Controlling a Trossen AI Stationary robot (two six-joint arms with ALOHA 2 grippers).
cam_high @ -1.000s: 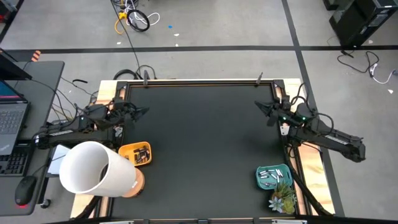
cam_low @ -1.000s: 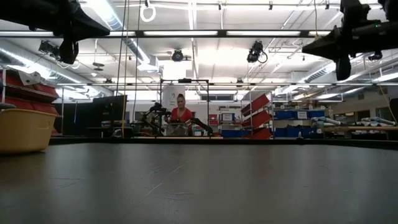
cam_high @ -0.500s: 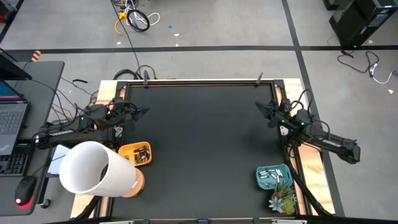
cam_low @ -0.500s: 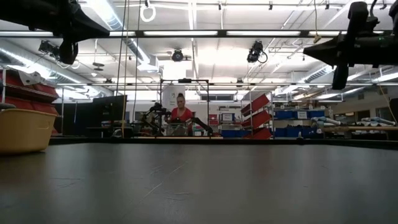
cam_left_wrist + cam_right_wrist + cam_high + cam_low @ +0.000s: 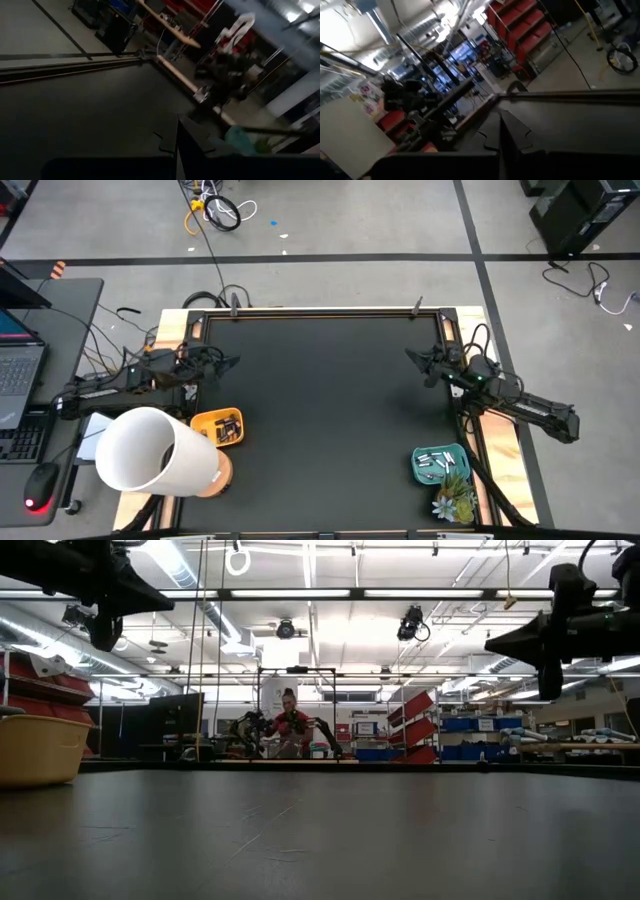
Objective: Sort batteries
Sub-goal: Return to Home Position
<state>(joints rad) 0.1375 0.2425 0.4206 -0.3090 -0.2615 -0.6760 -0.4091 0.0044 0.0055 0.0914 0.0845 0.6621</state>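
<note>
Dark batteries (image 5: 230, 428) lie in a yellow bin (image 5: 205, 423) at the table's near left; the bin also shows in the low view (image 5: 38, 750). White batteries (image 5: 434, 461) lie in a teal bin (image 5: 440, 475) at the near right. No loose battery shows on the black mat. My left gripper (image 5: 232, 361) hovers shut over the mat's left edge, high above the table (image 5: 103, 638). My right gripper (image 5: 409, 357) hovers shut over the mat's right part, also raised (image 5: 549, 690). In each wrist view the two fingers meet (image 5: 177, 145) (image 5: 501, 140).
A large white cylinder (image 5: 150, 452) stands at the near left corner beside the yellow bin. A small green plant (image 5: 455, 500) sits just near the teal bin. The black mat (image 5: 320, 410) spreads between the arms. A person (image 5: 290, 725) works far behind the table.
My right gripper has come down somewhat while staying shut. The bins and batteries have stayed where they were.
</note>
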